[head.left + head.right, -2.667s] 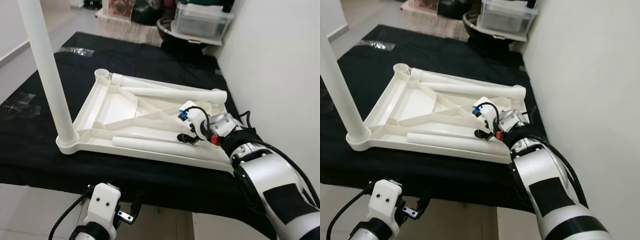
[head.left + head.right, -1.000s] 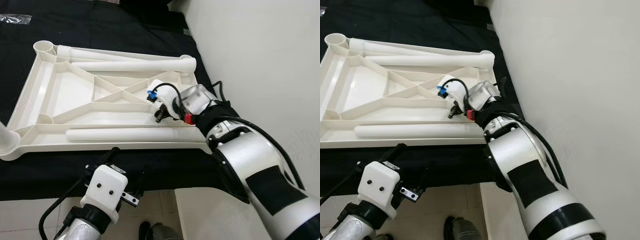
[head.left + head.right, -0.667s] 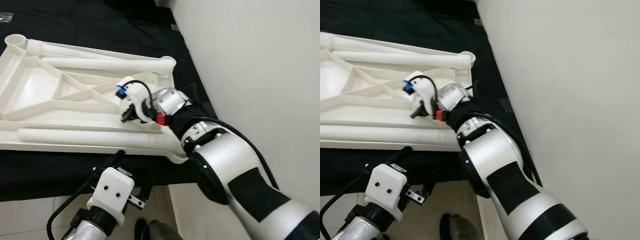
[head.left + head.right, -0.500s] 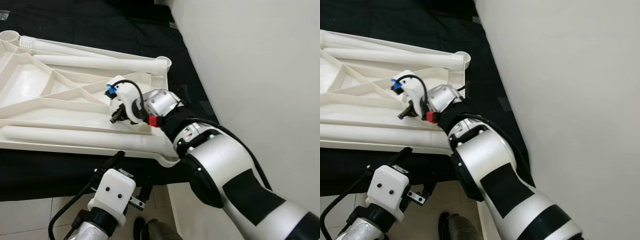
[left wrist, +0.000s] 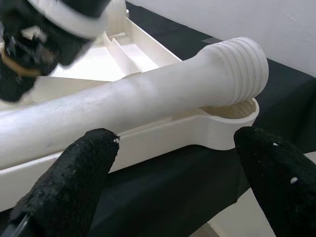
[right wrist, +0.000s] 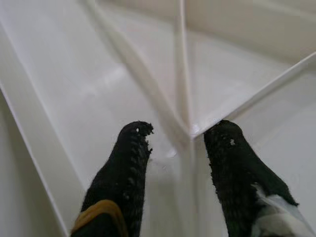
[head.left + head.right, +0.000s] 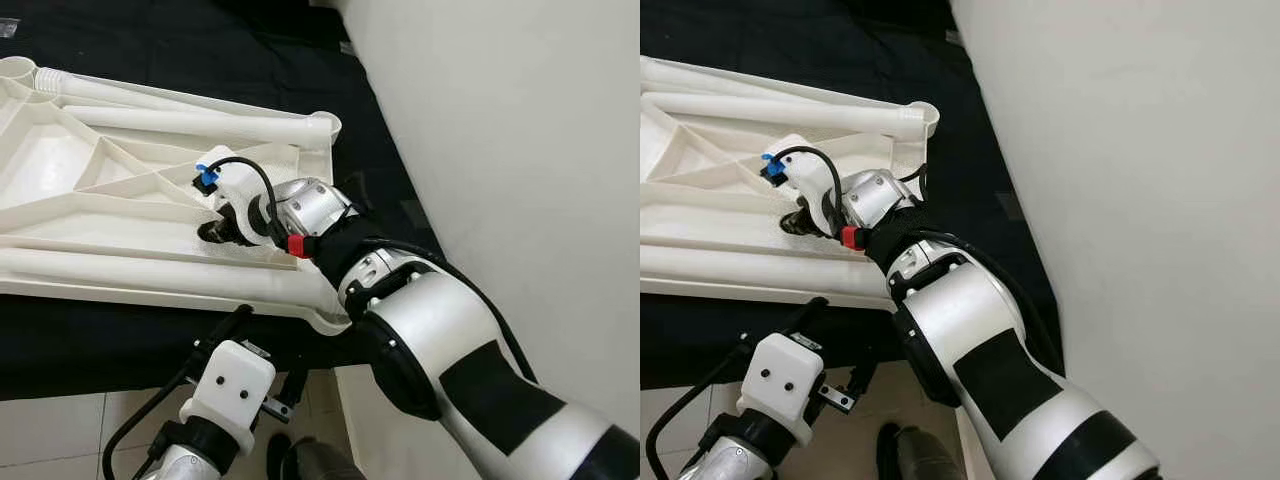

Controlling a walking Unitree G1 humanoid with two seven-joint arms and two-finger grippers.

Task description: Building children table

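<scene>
The white plastic tabletop (image 7: pixel 50 165) lies upside down on a black cloth, its crossing ribs facing up. One loose white leg (image 7: pixel 120 265) rests along the near rim, and its threaded end (image 5: pixel 237 61) lies over a corner socket (image 5: pixel 232 111). Two more legs (image 7: pixel 200 125) lie along the far rim. My right gripper (image 7: pixel 212 232) reaches into the underside; it is open (image 6: pixel 180 148) with a rib junction between its fingers (image 6: pixel 123 173). My left gripper (image 5: pixel 173 187) hangs open below the near rim, in front of the leg's threaded end, holding nothing.
A white wall (image 7: pixel 500 120) runs close along the right side of the cloth-covered platform (image 7: pixel 120 340). Pale tiled floor (image 7: pixel 60 450) lies below the near edge, with a dark object (image 7: pixel 310 462) on it.
The camera has swung right and down, so the upright leg has left the picture. My right gripper has slid left, deeper across the ribs. The left gripper stays low at the near edge.
</scene>
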